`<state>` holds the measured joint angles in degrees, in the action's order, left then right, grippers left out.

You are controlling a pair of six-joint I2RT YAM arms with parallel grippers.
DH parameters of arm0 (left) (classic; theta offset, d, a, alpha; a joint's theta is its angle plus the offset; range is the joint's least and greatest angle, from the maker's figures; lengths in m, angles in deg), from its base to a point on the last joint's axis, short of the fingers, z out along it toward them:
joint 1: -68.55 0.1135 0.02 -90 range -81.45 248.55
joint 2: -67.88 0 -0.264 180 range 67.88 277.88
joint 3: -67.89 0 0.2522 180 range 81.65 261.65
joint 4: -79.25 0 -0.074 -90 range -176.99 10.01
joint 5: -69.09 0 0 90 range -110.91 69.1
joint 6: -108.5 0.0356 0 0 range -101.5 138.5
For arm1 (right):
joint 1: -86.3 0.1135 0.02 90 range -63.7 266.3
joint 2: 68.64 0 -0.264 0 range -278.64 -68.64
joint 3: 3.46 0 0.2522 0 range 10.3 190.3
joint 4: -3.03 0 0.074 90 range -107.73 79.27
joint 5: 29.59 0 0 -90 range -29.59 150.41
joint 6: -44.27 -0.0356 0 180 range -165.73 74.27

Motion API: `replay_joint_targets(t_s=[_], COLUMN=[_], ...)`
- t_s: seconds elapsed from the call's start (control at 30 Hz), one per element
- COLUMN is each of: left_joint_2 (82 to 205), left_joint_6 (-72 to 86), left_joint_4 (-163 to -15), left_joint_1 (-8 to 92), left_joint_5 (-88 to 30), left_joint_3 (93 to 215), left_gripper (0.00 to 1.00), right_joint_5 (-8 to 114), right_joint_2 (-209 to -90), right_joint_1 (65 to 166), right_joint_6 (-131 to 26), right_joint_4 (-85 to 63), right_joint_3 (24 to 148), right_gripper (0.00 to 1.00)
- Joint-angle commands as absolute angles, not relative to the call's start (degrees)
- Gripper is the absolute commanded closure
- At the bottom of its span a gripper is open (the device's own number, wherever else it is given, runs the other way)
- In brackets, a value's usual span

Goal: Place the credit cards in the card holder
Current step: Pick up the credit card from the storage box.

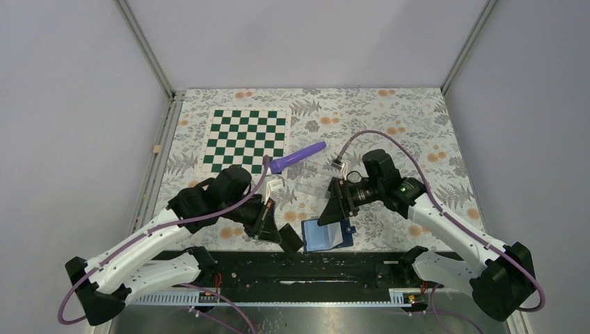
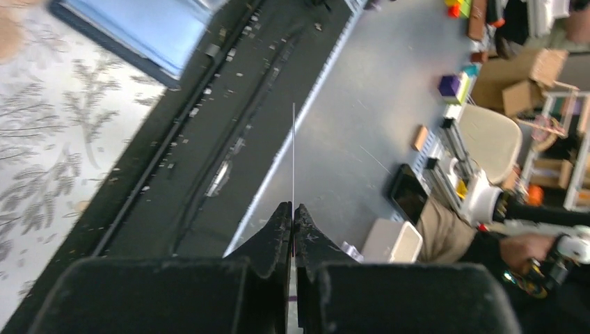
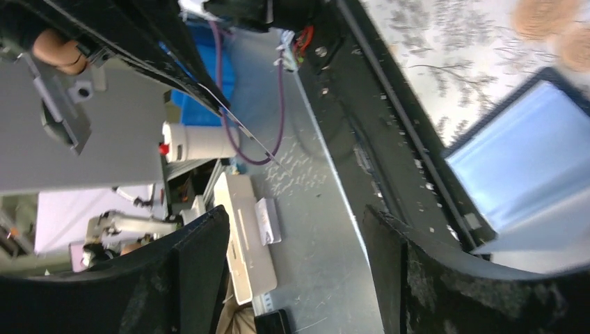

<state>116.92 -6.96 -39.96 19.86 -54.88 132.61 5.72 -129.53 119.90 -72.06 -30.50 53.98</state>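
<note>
The card holder (image 1: 325, 235) lies open near the table's front edge, navy outside and pale blue inside. It also shows in the left wrist view, card holder (image 2: 139, 28), and in the right wrist view, card holder (image 3: 515, 167). My left gripper (image 1: 277, 229) is shut on a dark credit card (image 1: 291, 239), just left of the holder. In the left wrist view the left gripper (image 2: 293, 209) pinches that credit card (image 2: 293, 153), seen edge-on as a thin line. My right gripper (image 1: 339, 212) hovers over the holder's far edge. Its jaws (image 3: 296, 223) stand open with nothing between them.
A green-and-white chessboard mat (image 1: 245, 139) lies at the back left. A purple cylinder (image 1: 298, 157) and a clear plastic tray (image 1: 313, 186) sit mid-table between the arms. A black rail (image 1: 299, 268) runs along the table's near edge, just below the holder.
</note>
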Motion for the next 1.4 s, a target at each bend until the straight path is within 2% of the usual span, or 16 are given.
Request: replay_joint_targets(t_s=[0.0,0.1,0.3,0.6,0.8,1.03,1.17,1.23,1.27,1.3,1.33,1.37], left_joint_2=[118.0,118.5,119.1,119.2,119.2,119.2,119.4,119.8,120.0,120.2,120.3,120.4], left_joint_6=[-6.1,-7.3,-8.8,-9.6,-9.5,-9.5,-9.1,-9.1,-9.0,-9.0,-8.8,-8.6], left_joint_4=[-44.4,-47.1,-49.8,-51.2,-51.5,-52.6,-52.9,-53.3,-53.5,-53.5,-53.5,-53.4], left_joint_1=[19.8,19.8,19.8,19.8,19.8,19.8,19.8,19.8,19.8,19.8,19.8,19.8], left_joint_5=[-68.8,-72.4,-74.1,-73.4,-72.9,-72.2,-71.5,-71.4,-71.4,-71.0,-70.7,-69.7], left_joint_3=[133.5,134.2,134.1,134.0,134.2,134.0,133.5,133.2,133.1,133.1,133.1,133.1], left_gripper=[1.0,1.0,1.0,1.0,1.0,1.0,0.99,0.97,0.94,0.91,0.83,0.69], right_joint_5=[-1.1,-1.2,-0.3,-1.2,-2.5,-2.7,-2.3,-2.4,-2.6,-2.5,-2.4,-1.9], right_joint_2=[-129.4,-129.8,-132.1,-134.2,-134.3,-133.3,-132.5,-132.8,-132.9,-133.1,-133.1,-133.0], right_joint_1=[123.6,127.0,132.2,136.0,137.6,138.6,138.6,138.6,138.6,138.6,138.6,138.6], right_joint_6=[-78.0,-82.2,-88.3,-91.6,-91.5,-92.1,-93.0,-93.7,-94.0,-94.4,-94.4,-94.2], right_joint_4=[-18.2,-12.2,-3.6,0.8,0.1,1.3,3.1,4.1,4.5,4.9,5.1,5.1], right_joint_3=[52.4,51.3,51.9,52.5,52.7,51.7,50.8,50.9,50.8,50.8,50.8,50.8], right_gripper=[0.24,0.29,0.47,0.57,0.58,0.72,0.77,0.86,0.97,1.0,1.0,1.0])
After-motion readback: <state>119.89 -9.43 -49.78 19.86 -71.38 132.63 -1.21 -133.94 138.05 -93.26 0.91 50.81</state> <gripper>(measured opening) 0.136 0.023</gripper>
